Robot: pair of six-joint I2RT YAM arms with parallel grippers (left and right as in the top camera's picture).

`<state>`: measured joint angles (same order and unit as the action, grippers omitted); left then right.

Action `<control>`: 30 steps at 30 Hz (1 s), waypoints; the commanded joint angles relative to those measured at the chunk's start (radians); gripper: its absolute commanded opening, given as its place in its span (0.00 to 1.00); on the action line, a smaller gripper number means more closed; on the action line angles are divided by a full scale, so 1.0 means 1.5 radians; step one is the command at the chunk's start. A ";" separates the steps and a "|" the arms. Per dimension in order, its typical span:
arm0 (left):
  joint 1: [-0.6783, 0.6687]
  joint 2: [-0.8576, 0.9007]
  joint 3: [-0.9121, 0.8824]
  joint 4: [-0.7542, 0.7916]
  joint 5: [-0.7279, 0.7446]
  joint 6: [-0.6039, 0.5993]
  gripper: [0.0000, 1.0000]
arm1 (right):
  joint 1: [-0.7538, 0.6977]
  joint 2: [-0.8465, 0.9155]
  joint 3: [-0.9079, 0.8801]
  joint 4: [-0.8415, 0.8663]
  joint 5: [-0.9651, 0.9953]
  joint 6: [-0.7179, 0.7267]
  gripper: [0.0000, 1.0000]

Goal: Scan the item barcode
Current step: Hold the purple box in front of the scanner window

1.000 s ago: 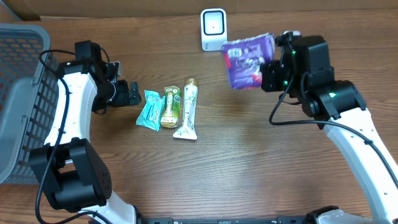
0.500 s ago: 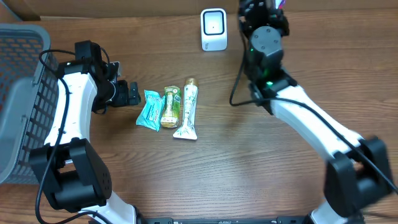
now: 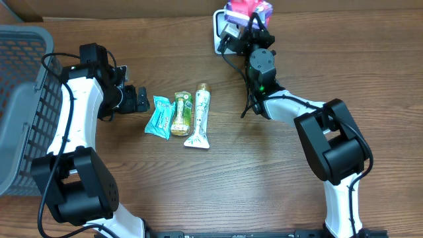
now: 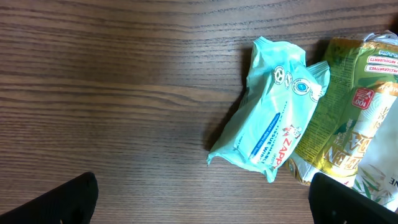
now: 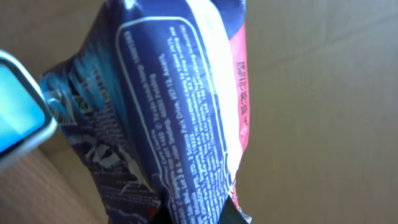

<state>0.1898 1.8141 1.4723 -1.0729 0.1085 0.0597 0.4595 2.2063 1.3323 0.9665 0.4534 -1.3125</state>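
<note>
Overhead: right end effector is clamped on the purple packet, right at the scanner. Left wrist: left end effector stands apart, empty. Right wrist: the packet, beside the scanner, looks light, soft and crinkly; best pinched at a sealed end.

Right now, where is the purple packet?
In the overhead view the purple packet is at the far edge, just right of centre, held in the right gripper's shut jaws beside the white scanner.
</note>
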 commanded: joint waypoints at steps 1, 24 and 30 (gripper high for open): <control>-0.005 -0.013 -0.003 0.001 0.000 0.012 0.99 | -0.005 0.023 0.008 0.040 -0.077 -0.018 0.04; -0.005 -0.013 -0.003 0.001 0.000 0.012 1.00 | -0.027 0.071 0.056 0.051 -0.113 0.002 0.04; -0.005 -0.013 -0.003 0.001 0.000 0.012 0.99 | -0.046 0.072 0.062 0.050 -0.140 0.022 0.04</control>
<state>0.1898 1.8141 1.4719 -1.0729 0.1085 0.0597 0.4149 2.3184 1.3853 1.0286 0.2649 -1.3159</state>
